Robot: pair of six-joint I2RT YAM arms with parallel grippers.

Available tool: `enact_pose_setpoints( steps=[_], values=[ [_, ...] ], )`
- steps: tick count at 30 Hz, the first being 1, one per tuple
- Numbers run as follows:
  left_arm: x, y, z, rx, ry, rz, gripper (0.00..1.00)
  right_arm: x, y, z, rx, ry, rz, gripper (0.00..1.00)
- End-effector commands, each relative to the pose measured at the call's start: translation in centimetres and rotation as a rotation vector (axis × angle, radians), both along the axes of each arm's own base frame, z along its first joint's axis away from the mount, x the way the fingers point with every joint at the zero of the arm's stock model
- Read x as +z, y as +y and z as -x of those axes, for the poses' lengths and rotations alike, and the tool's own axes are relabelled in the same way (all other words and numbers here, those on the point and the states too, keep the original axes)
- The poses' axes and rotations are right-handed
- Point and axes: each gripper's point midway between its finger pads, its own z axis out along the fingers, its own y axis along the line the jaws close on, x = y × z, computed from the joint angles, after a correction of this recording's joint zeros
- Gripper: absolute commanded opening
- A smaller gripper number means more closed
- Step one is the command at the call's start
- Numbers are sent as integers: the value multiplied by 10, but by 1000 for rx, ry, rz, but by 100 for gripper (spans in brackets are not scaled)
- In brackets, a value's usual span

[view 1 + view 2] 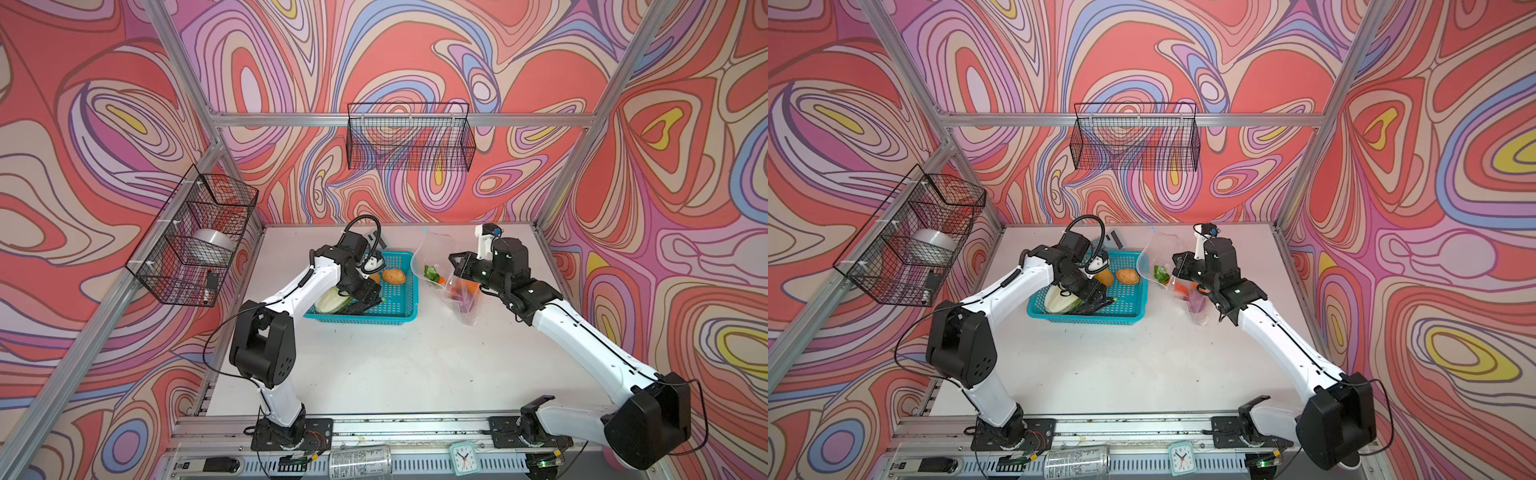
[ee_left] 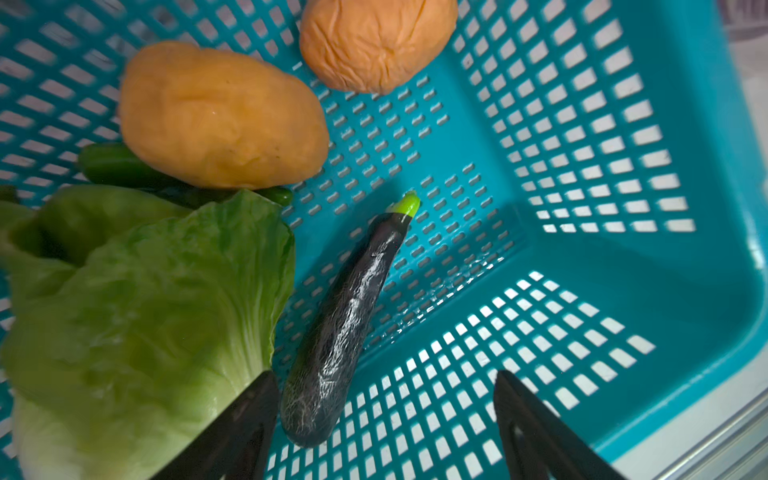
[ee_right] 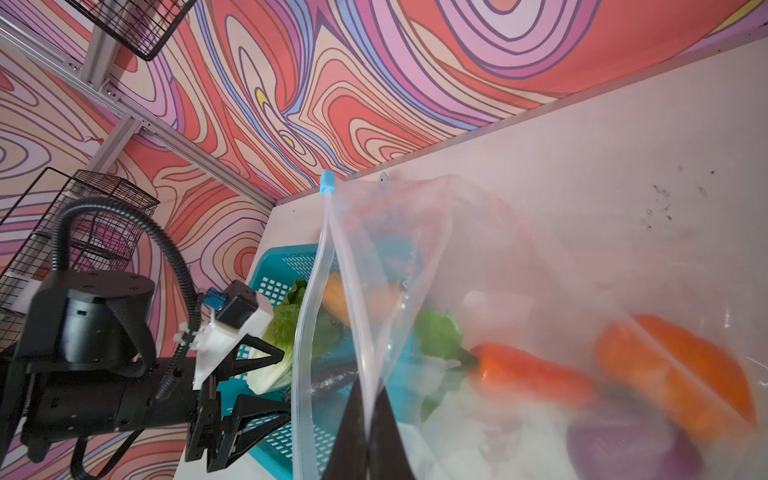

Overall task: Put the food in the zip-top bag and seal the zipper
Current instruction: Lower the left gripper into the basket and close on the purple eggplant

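Observation:
My left gripper (image 2: 386,419) is open over the teal basket (image 1: 399,307), its jaws still above a dark purple eggplant (image 2: 345,324). Beside it lie the green-white cabbage (image 2: 137,311), two tan potatoes (image 2: 220,120) (image 2: 374,41) and a green cucumber (image 2: 112,166). My right gripper (image 3: 368,440) is shut on the mouth edge of the clear zip-top bag (image 1: 436,257), holding it up and open. The zipper strip (image 3: 332,249) ends in a light-blue slider (image 3: 327,181). Inside the bag are a carrot (image 3: 536,378), an orange pumpkin (image 3: 673,365) and a purple piece (image 3: 631,444).
Black wire baskets hang on the back wall (image 1: 409,137) and the left wall (image 1: 195,237). A small dark object (image 1: 1115,239) lies behind the teal basket. On the front rail sit a can (image 1: 359,459) and a small clock (image 1: 463,457).

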Motion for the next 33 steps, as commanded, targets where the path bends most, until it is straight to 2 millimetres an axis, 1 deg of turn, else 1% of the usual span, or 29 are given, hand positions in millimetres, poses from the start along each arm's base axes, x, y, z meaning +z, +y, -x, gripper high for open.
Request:
enact_pose_setpoints(
  steps=[1,2,4,7,10,15,23,26,33],
  values=[
    [-13,5,7,-83,68,-61,77,-10,-4,-1,-10,15,23,0],
    [-15,3,5,-96,75,-64,74,-9,-3,-1,-8,15,24,0],
    [-22,-1,5,-119,94,-73,73,-8,-4,-1,-9,14,25,0],
    [-36,4,3,-137,107,-144,72,-9,-5,-1,-14,14,28,0],
    [-49,6,2,-142,124,-163,71,-8,-5,-1,-17,14,24,0],
    [-62,6,-1,-144,138,-186,69,-9,-3,-3,-10,26,26,0],
    [-93,8,5,-169,169,-288,59,-11,-3,-3,-13,29,21,0],
    [-97,6,4,-167,173,-288,56,-12,-4,-3,-16,29,28,0],
    [-101,1,5,-174,171,-294,44,-13,-7,0,-20,31,42,0]
  ],
)
